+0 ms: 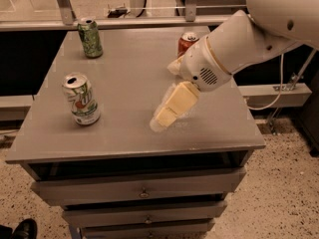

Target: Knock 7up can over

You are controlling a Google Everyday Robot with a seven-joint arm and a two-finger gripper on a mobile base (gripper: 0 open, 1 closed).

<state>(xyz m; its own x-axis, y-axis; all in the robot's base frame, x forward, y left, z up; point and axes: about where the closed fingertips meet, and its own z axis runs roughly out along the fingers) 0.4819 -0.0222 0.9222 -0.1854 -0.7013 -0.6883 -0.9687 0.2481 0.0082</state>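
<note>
Camera view shows the 7up can (81,99) standing upright near the front left corner of the table (124,146), its opened top facing up and bare tabletop on every side. Nothing props it, so a sideways push high on its wall should tip it. The gripper (164,118) hangs low over the table's front middle, well apart from the can, angled down toward the surface and holding nothing. It is wide open. Its low, slanted pose looks suited to a sweep toward the can. The arm (239,44) reaches in from the right and partly hides a red can (187,43). A green can (90,38) stands at the far left corner, clear of the likely path.
</note>
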